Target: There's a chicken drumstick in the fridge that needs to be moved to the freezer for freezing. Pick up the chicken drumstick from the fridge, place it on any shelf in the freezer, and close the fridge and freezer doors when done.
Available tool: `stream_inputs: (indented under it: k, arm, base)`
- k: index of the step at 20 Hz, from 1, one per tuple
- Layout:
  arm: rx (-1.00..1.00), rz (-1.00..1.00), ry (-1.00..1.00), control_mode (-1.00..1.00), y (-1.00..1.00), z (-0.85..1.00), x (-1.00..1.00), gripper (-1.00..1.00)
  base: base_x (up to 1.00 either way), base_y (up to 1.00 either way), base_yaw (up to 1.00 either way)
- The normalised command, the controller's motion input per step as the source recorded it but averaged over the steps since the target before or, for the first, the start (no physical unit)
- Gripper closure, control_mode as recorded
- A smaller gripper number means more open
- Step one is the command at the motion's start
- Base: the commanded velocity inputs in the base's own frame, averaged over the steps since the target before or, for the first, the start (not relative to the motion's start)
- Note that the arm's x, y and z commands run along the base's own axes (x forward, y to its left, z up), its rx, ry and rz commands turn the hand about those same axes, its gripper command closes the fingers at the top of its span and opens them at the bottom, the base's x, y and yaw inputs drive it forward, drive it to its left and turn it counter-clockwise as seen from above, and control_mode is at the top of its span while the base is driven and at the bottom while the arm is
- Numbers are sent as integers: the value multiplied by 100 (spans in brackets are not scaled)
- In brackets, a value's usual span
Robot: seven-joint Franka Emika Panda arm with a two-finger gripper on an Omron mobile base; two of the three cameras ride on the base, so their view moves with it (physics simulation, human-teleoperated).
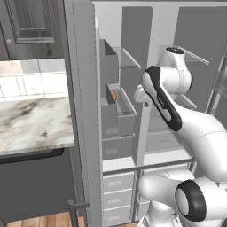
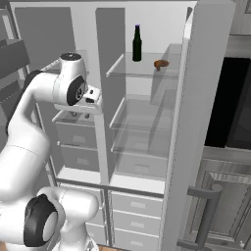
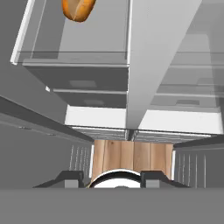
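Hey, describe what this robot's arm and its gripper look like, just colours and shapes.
The glossy white arm is built of rounded, bulbous segments joined by dark black bands and ring-shaped joint caps. A black ring circles its big lower joint. The small gripper has two stubby dark grey finger tips. No cables are visible.

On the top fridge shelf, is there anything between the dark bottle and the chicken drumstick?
No. In the right base view the dark bottle stands left of the chicken drumstick on the clear shelf, and the glass between them is bare.

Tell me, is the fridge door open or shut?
Open: the fridge interior shows, with a bottle and the chicken drumstick on its top shelf.
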Motion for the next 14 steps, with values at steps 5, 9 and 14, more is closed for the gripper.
stream_inputs:
  k: [5, 9, 14]
  arm:
    - [0, 0, -6, -100, -2, 0, -39, -100]
    - [-2, -5, -7, -100, 0, 20, -74, -100]
    - [-9, -7, -19, -100, -17, 45, -48, -100]
  base:
    - [0, 0, 0]
    - [0, 0, 0]
    - [0, 0, 0]
